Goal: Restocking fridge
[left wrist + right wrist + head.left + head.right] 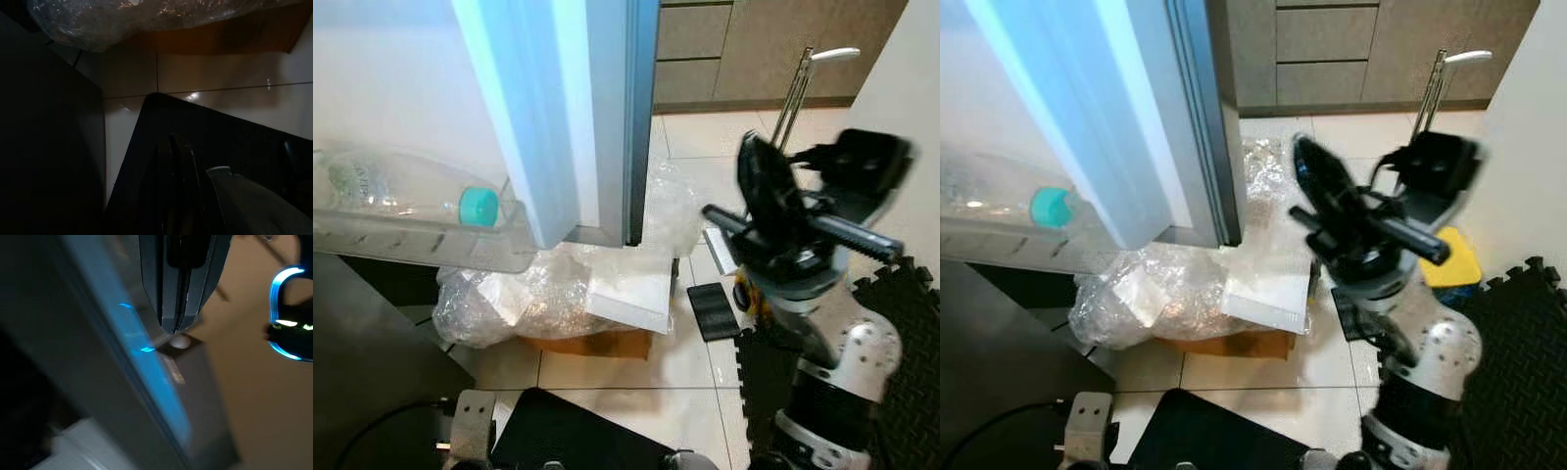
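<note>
**Q:** Right claw (1332, 211) status?

**A:** Raised in front of me, at about 3 o'clock from the fridge door (570, 108). In my right wrist view the two black fingers (177, 293) lie pressed together, tips meeting, nothing between them: closed and empty. My left claw (178, 166) hangs low over the floor in shadow; I cannot tell whether its fingers are apart or together.

**Q:** Where is the stock?

**A:** One clear plastic bottle (406, 188) with a teal cap (479, 207) lies on its side in the transparent door shelf (421, 245), at about 9 o'clock from the door edge, cap toward that edge. No other stock item can be made out.

**Q:** Risks from here?

**A:** My judgement: the door edge stands between my right claw and the shelf, so a swing toward 9 o'clock could knock the door. A jolt could roll the lying bottle, since it is round and smooth. On the floor at 6 o'clock from the door sits a heap of bubble wrap (524, 294) and a white foam sheet (631, 286) over brown cardboard (592, 345); stepping there could slip or snag my feet.

**Q:** Materials?

**A:** Door: glossy pale panel, straight hard edge. Shelf: rigid clear plastic. Wrap: crinkled, soft, shiny. Floor: smooth glazed tile (695, 392), with ridged black interlocking mat (901, 323) at 4 o'clock.
</note>
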{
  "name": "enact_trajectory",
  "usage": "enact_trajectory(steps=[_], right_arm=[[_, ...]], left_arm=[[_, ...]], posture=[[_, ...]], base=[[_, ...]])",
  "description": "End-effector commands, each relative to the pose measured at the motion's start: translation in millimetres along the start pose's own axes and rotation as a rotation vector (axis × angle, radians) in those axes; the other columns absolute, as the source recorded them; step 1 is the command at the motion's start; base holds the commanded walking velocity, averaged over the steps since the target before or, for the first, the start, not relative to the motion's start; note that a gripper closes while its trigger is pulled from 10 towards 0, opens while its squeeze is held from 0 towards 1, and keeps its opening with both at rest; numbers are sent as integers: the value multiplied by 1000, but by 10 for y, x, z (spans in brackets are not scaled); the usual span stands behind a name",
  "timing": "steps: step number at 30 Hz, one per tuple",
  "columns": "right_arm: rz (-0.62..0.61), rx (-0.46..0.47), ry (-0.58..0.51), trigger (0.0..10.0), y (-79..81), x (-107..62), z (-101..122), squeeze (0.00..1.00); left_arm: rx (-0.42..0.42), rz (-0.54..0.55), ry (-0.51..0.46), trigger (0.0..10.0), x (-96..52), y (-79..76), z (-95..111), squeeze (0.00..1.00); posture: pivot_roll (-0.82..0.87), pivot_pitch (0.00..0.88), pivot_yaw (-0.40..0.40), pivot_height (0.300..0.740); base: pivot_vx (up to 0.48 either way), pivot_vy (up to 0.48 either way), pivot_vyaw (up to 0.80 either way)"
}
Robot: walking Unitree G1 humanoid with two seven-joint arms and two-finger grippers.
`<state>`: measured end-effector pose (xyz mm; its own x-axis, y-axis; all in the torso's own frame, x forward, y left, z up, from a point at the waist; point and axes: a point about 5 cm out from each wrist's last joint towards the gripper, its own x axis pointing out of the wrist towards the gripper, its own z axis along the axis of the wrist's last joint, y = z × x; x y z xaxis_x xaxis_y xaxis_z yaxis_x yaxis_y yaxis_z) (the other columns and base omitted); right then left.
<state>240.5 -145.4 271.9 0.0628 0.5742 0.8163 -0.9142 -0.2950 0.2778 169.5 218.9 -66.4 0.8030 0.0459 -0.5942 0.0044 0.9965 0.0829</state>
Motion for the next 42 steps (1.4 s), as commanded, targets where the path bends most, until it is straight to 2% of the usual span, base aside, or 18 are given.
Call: enact_trajectory(steps=[1, 7, 10, 11, 12, 13, 16, 17, 18, 19, 20, 22, 24, 29, 30, 32, 36, 42], right_arm=[[-100, -26, -31, 10000, -48, -198, 47, 0], [-320, -95, -103, 10000, -83, -562, 205, 0], [-736, -259, -102, 10000, -265, -1089, 332, 0], [-736, -259, -102, 10000, -265, -1089, 332, 0], [-1013, -349, -15, 10000, -406, -1441, 317, 0], [-1111, -379, 34, 10000, -455, -1579, 294, 0], [-1234, -428, 56, 10000, -511, -1757, 279, 0], [-1450, -506, 104, 10000, -581, -2066, 218, 0], [-1450, -506, 104, 10000, -581, -2066, 218, 0], [-1574, -511, 143, 10000, -606, -2262, 115, 0], [-1574, -511, 143, 10000, -606, -2262, 115, 0], [-1757, -525, 425, 10000, -652, -2570, -270, 0], [-1737, -516, 624, 10000, -685, -2654, -590, 0], [-1621, -430, 845, 10000, -736, -2645, -1075, 0], [-1621, -430, 845, 10000, -736, -2645, -1075, 0], [-1582, -367, 996, 10000, -677, -2721, -1424, 0], [-1586, -340, 1070, 10000, -599, -2804, -1639, 0], [-1587, -362, 1077, 10000, -578, -2829, -1704, 0]], left_arm=[[-7, 4, 4, 10000, -22, -6, -38, 0], [-30, 28, -22, 10000, -29, 8, -22, 0], [-70, 69, -42, 10000, -47, 39, -25, 0], [-70, 69, -42, 10000, -47, 39, -25, 0], [-102, 96, -43, 10000, -57, 66, -39, 0], [-113, 105, -41, 10000, -60, 74, -46, 0], [-121, 115, -38, 10000, -64, 86, -52, 0], [-132, 125, -26, 10000, -71, 96, -74, 0], [-132, 125, -26, 10000, -71, 96, -74, 0], [-132, 127, -18, 10000, -74, 97, -87, 0], [-132, 127, -18, 10000, -74, 97, -87, 0], [-129, 128, -7, 10000, -71, 87, -100, 0], [-133, 126, -11, 10000, -63, 69, -91, 0], [-140, 114, -10, 10000, -42, 23, -78, 0], [-140, 114, -10, 10000, -42, 23, -78, 0], [-145, 95, -9, 10000, -28, -34, -72, 0], [-145, 70, -13, 10000, -17, -95, -62, 0], [-137, 54, -11, 10000, -14, -126, -64, 0]], posture=[[-138, 132, 41, 740], [-136, 126, 34, 740], [-135, 123, 26, 740], [-135, 123, 26, 740], [-136, 122, 23, 740], [-138, 121, 22, 740], [-139, 121, 21, 740], [-138, 116, 16, 740], [-138, 116, 16, 740], [-137, 112, 12, 740], [-137, 112, 12, 740], [-136, 106, 5, 740], [-136, 103, 1, 740], [-142, 94, -5, 740], [-142, 94, -5, 740], [-137, 87, -14, 740], [-126, 88, -24, 740], [-121, 92, -30, 740]], base=[[0, 0, 0], [0, 0, 0], [0, 0, 0], [0, 0, 0], [0, 0, 0], [0, 0, 0], [0, 0, 0], [0, 0, 0], [0, 0, 0], [0, 0, 0], [0, 0, 0], [0, 0, 0], [0, 0, 0], [0, 0, 0], [0, 0, 0], [0, 0, 0], [0, 0, 0], [0, 0, 0]])
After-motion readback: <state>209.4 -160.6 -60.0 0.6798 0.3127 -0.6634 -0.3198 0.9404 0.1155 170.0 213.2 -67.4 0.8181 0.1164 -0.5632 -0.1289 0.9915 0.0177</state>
